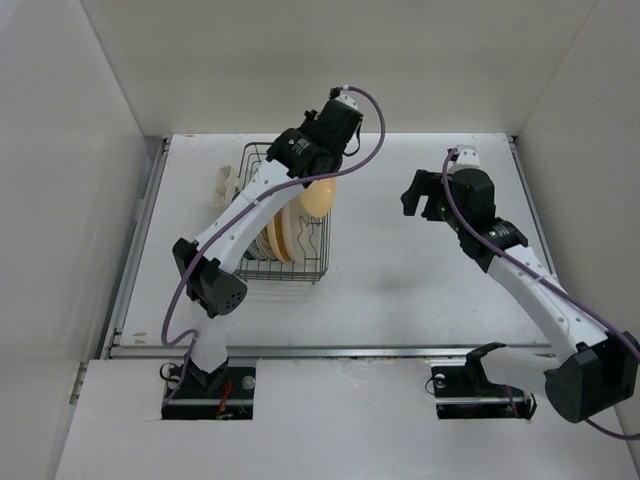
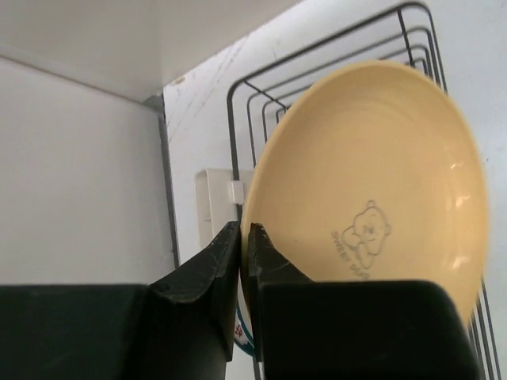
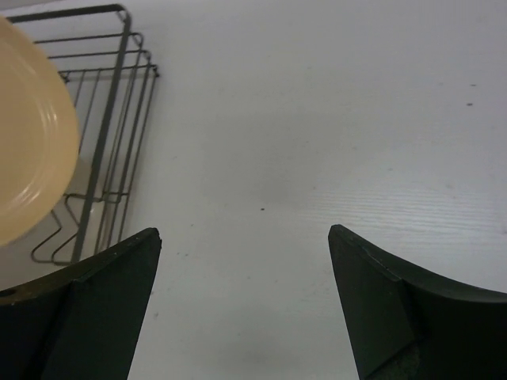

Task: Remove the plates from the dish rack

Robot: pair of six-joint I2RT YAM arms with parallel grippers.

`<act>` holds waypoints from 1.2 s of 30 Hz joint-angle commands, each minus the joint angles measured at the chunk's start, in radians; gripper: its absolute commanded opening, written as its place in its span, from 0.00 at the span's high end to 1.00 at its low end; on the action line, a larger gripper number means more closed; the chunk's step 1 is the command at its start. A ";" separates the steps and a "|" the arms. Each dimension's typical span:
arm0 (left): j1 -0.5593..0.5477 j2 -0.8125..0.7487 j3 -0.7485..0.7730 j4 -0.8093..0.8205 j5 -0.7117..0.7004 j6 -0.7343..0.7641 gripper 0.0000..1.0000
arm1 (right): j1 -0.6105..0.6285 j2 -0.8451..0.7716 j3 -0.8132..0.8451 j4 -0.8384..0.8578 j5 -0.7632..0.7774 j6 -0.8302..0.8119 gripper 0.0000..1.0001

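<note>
My left gripper (image 2: 246, 231) is shut on the rim of a tan-orange plate (image 2: 372, 182) with a bear motif. It holds the plate lifted over the dark wire dish rack (image 1: 306, 262), as the top view shows (image 1: 318, 196). More plates (image 1: 272, 236) stand on edge in the rack, partly hidden by my left arm. My right gripper (image 3: 245, 233) is open and empty over bare table to the right of the rack (image 3: 119, 103); the held plate shows at its left edge (image 3: 28, 142).
A cream plastic attachment (image 1: 221, 187) hangs on the rack's left side. White walls enclose the table on the left, back and right. The table (image 1: 420, 270) is bare white to the right of the rack.
</note>
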 commanded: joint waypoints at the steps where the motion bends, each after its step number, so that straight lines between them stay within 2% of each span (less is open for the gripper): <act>1: -0.006 -0.102 0.048 0.089 -0.006 -0.008 1.00 | 0.010 0.043 0.049 0.131 -0.234 -0.032 0.06; 3: -0.006 -0.128 0.058 0.100 0.082 -0.041 1.00 | 0.010 0.066 0.060 0.189 -0.335 -0.020 0.00; 8: 0.049 -0.151 0.068 0.011 0.381 -0.124 1.00 | 0.010 0.172 0.130 0.214 -0.392 0.017 0.00; 9: 0.063 -0.142 0.068 -0.006 0.489 -0.136 1.00 | 0.010 0.187 0.131 0.230 -0.417 0.017 0.00; 13: 0.106 -0.142 0.022 -0.020 0.669 -0.158 1.00 | -0.001 0.278 0.172 0.258 -0.530 0.026 0.00; 16: 0.129 -0.133 0.022 -0.029 0.737 -0.167 1.00 | -0.024 0.327 0.172 0.293 -0.613 0.040 0.02; 19: 0.160 -0.124 0.022 -0.029 0.803 -0.187 1.00 | -0.036 0.380 0.172 0.318 -0.638 0.064 0.16; 23: 0.169 -0.114 0.022 -0.029 0.866 -0.199 1.00 | -0.056 0.451 0.172 0.379 -0.771 0.129 0.71; 24: 0.169 -0.105 0.022 -0.029 0.866 -0.199 1.00 | -0.065 0.451 0.183 0.379 -0.771 0.141 1.00; 26: 0.178 -0.105 0.022 -0.038 0.866 -0.199 1.00 | -0.076 0.442 0.183 0.388 -0.750 0.166 1.00; 29: 0.178 -0.095 0.013 -0.061 0.831 -0.187 0.73 | -0.114 0.393 0.158 0.398 -0.695 0.204 1.00; 30: 0.178 -0.095 0.012 -0.061 0.821 -0.187 0.61 | -0.127 0.379 0.143 0.398 -0.676 0.245 1.00; 31: 0.178 -0.095 0.012 -0.071 0.821 -0.187 0.28 | -0.140 0.362 0.132 0.398 -0.637 0.268 1.00; 33: 0.178 -0.104 0.002 -0.071 0.811 -0.178 0.05 | -0.183 0.309 0.095 0.407 -0.574 0.349 1.00; 34: 0.178 -0.116 0.002 -0.071 0.773 -0.178 0.00 | -0.199 0.289 0.082 0.407 -0.535 0.377 1.00; 36: 0.178 -0.131 -0.009 -0.071 0.731 -0.178 0.00 | -0.240 0.237 0.058 0.343 -0.381 0.420 1.00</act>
